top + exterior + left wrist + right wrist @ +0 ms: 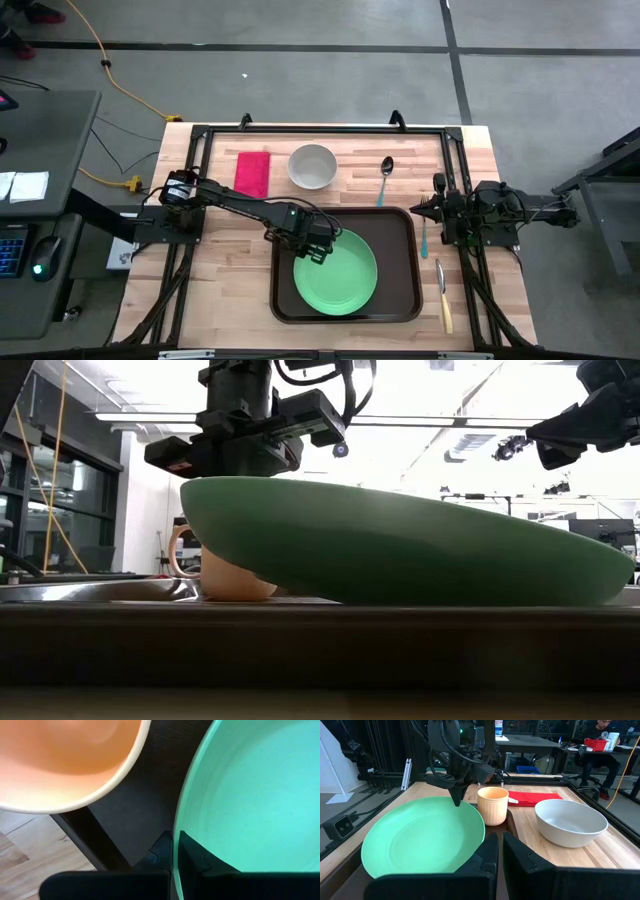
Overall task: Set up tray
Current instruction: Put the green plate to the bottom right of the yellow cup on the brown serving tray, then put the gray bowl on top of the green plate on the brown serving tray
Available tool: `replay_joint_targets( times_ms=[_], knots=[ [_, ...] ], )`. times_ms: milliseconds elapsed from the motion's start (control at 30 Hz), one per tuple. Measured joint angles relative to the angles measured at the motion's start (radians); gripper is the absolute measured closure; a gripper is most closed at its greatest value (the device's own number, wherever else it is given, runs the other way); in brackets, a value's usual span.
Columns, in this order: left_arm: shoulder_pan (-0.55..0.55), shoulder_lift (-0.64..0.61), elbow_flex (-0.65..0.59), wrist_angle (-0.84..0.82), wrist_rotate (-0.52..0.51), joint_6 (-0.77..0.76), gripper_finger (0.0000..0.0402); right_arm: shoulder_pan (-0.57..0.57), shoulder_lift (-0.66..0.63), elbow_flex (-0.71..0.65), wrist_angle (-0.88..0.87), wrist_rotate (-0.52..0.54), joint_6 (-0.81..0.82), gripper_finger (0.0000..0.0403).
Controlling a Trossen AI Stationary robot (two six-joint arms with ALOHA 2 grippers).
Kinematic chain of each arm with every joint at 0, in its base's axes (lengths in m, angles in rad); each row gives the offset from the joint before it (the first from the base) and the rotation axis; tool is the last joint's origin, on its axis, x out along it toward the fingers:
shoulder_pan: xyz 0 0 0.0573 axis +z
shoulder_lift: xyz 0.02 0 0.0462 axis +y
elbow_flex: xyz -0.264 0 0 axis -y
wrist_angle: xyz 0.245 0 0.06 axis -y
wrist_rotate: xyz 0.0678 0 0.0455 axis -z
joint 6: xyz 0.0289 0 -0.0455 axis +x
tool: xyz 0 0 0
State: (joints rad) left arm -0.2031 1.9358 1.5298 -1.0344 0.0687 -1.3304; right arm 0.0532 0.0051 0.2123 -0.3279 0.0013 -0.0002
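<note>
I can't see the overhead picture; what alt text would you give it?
The left hand grips the rim of a green plate lying in a dark brown tray on a wooden table. A white bowl, red cloth and spoon lie behind.

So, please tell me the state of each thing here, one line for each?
green plate: on tray, tilted, rim gripped
tray: flat on table
left gripper: shut on plate rim
right gripper: shut, empty, at table's right side
white bowl: upright, empty
cup: upright
</note>
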Motion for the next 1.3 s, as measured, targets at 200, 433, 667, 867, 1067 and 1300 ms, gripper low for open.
replay_joint_targets(
  times_ms=[200, 433, 667, 867, 1067, 1300],
  knots=[
    [0.000, 0.000, 0.000, -0.001, 0.001, 0.002, 0.0337, 0.000, 0.000, 0.000, 0.000, 0.000, 0.000, 0.0402],
    [0.000, 0.000, 0.000, -0.001, 0.002, -0.006, 0.0266, 0.000, 0.000, 0.000, 0.000, 0.000, 0.000, 0.0402],
    [0.000, 0.000, 0.000, 0.009, 0.002, -0.009, 0.0231, 0.000, 0.000, 0.000, 0.000, 0.000, 0.000, 0.0402],
    [0.000, 0.000, 0.000, 0.017, 0.002, -0.009, 0.0224, 0.000, 0.000, 0.000, 0.000, 0.000, 0.000, 0.0402],
    [0.000, -0.025, 0.001, 0.049, -0.004, -0.007, 0.0228, 0.000, 0.000, 0.000, 0.001, 0.000, 0.003, 0.0402],
    [-0.017, -0.037, 0.108, -0.055, -0.034, 0.011, 0.0227, 0.000, 0.001, 0.000, 0.003, 0.001, 0.003, 0.0402]
  ],
)
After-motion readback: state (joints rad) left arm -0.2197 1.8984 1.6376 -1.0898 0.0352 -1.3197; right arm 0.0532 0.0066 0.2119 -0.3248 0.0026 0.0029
